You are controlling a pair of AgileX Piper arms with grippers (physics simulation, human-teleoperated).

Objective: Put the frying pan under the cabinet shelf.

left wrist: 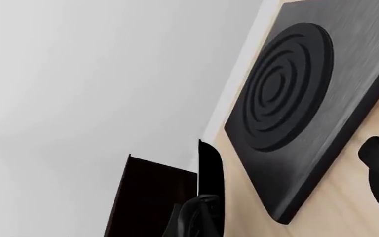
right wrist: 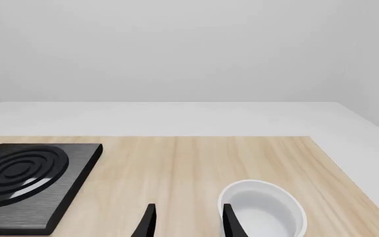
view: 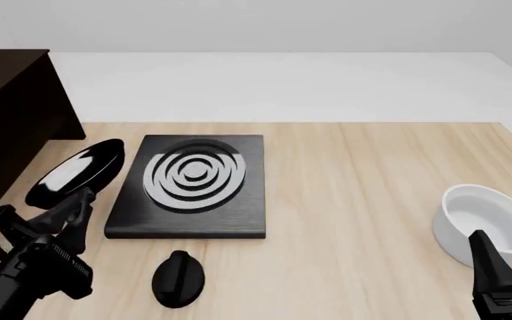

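Left gripper (view: 83, 200) I have clamped on the frying pan (view: 77, 172), tilted, cabinet shelf (view: 11, 127) just beside it.

The cabinet shelf (view: 11, 127) stands at the table's (view: 372, 187) far left edge. The frying pan (view: 77, 172), tilted up, sits between the cabinet and the stove plate (view: 194, 187), just left of the plate. The knob (view: 179, 279) lies in front of the plate, nearer the arms. The bowl (view: 485, 223) sits well apart at the right edge.
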